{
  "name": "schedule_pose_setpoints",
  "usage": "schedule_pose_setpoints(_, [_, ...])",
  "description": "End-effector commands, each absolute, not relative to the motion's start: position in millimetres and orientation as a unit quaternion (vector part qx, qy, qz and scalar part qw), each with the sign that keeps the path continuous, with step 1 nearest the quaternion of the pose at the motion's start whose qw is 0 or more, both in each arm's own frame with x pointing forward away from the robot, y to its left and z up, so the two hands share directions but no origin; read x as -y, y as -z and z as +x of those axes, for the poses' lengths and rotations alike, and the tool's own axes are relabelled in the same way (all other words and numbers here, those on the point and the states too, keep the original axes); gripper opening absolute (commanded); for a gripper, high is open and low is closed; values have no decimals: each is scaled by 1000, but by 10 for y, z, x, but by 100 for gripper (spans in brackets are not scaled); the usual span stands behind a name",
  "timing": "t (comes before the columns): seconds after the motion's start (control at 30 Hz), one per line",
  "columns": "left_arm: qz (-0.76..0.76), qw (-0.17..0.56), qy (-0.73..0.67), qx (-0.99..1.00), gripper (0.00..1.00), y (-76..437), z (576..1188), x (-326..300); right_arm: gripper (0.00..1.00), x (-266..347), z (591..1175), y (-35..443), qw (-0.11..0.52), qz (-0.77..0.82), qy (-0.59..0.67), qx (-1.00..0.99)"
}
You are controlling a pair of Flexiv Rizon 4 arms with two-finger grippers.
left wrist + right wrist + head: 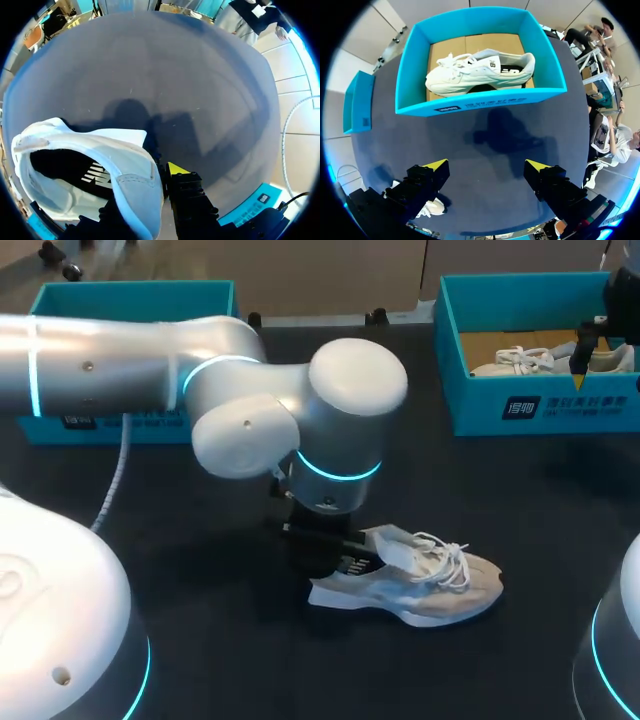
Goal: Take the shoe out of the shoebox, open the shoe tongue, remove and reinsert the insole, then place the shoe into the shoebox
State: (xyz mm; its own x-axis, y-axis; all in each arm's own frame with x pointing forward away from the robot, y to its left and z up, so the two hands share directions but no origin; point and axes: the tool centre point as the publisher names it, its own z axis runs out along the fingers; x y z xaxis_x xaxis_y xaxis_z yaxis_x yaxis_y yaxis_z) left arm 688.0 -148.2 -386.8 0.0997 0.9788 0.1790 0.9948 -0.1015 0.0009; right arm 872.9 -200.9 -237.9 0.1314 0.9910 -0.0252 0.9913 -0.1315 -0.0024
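There are two white shoes (410, 585) (530, 360) and two teal boxes (130, 300) (540, 410).

This is a robotics lab: a white robot arm (120, 365) with glowing cyan joint rings reaches over a dark surface (560, 510) staged with a teal shoebox (530, 405) and a sneaker (420, 580).

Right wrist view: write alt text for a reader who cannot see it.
An open yellow-tipped two-finger gripper hangs over a dark table, facing an open teal cardboard shoebox that holds a white lace-up sneaker. A second teal box sits apart beside it.
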Motion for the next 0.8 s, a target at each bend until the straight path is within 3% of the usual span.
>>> schedule_pose_setpoints(0.03, [-737, 67, 72, 668, 0, 3955, 6916, 1574, 100, 2010, 8723, 2381, 8, 752, 9, -659])
schedule_pose_setpoints(0.27, [-735, 67, 82, 669, 2, 4005, 6907, 1595, 100, 2010, 8723, 2381, 8, 752, 9, -659])
schedule_pose_setpoints(0.3, [-735, 67, 82, 669, 19, 3997, 6890, 1594, 100, 2010, 8723, 2381, 8, 752, 9, -659])
schedule_pose_setpoints(0.37, [-734, 67, 86, 671, 41, 3995, 6882, 1594, 100, 2010, 8723, 2381, 8, 752, 9, -659])
schedule_pose_setpoints(0.43, [-733, 65, 85, 672, 91, 4000, 6895, 1594, 100, 2010, 8723, 2381, 8, 752, 9, -659])
schedule_pose_setpoints(0.47, [-732, 61, 81, 674, 100, 3976, 6899, 1587, 100, 2010, 8723, 2381, 8, 752, 9, -659])
schedule_pose_setpoints(0.8, [-716, -4, 33, 697, 100, 3414, 6866, 1512, 100, 2010, 8723, 2381, 8, 752, 9, -659])
